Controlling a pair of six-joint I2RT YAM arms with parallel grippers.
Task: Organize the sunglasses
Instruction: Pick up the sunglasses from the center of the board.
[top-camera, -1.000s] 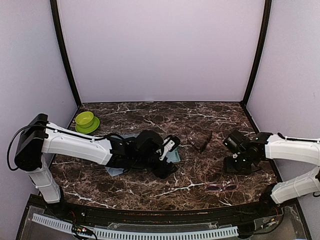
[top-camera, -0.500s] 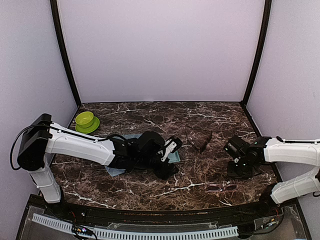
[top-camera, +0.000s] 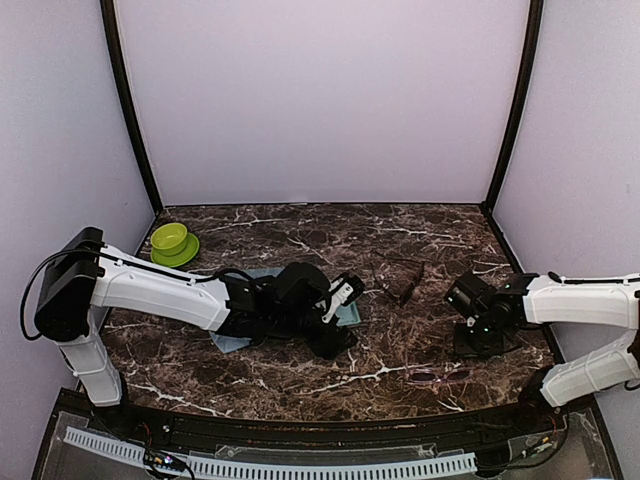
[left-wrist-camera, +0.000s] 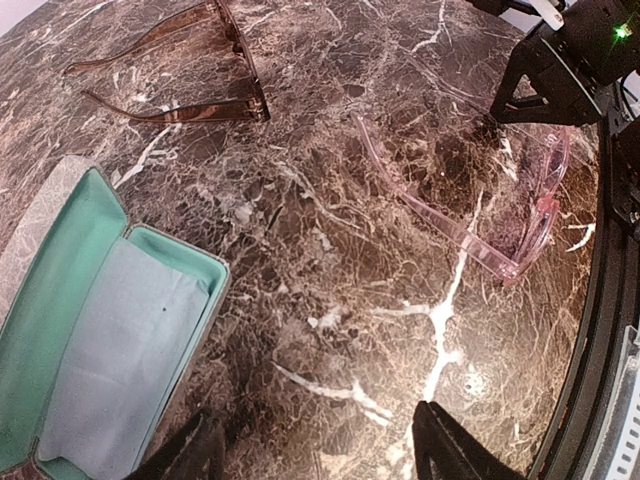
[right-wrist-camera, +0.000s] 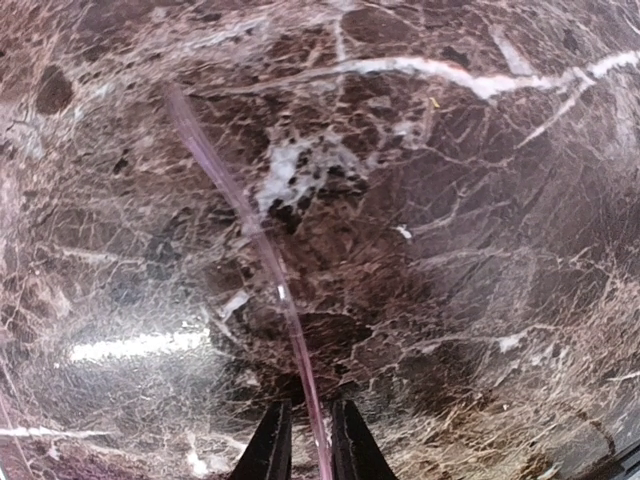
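Observation:
The pink-framed sunglasses (top-camera: 445, 376) lie unfolded near the front right of the marble table; in the left wrist view these pink sunglasses (left-wrist-camera: 520, 230) show both thin arms spread. My right gripper (top-camera: 480, 338) is down at one arm's end. In the right wrist view its narrow jaws (right-wrist-camera: 312, 415) flank that pink arm (right-wrist-camera: 250, 230), closing on it. The brown sunglasses (top-camera: 405, 283) lie unfolded farther back, also in the left wrist view (left-wrist-camera: 200, 90). My left gripper (top-camera: 345, 318) hovers open over bare marble (left-wrist-camera: 315, 420), holding nothing.
An open case (left-wrist-camera: 60, 300) with teal lining holds a light blue cloth (left-wrist-camera: 120, 360) beside my left gripper. More light blue shows under the left arm (top-camera: 235, 340). A green bowl (top-camera: 172, 242) sits on a green plate at the back left. A black rail runs along the table's front edge.
My right gripper has come down and toward the front over the pink sunglasses' arm, and its jaws have narrowed from part open onto it. The left arm has barely moved.

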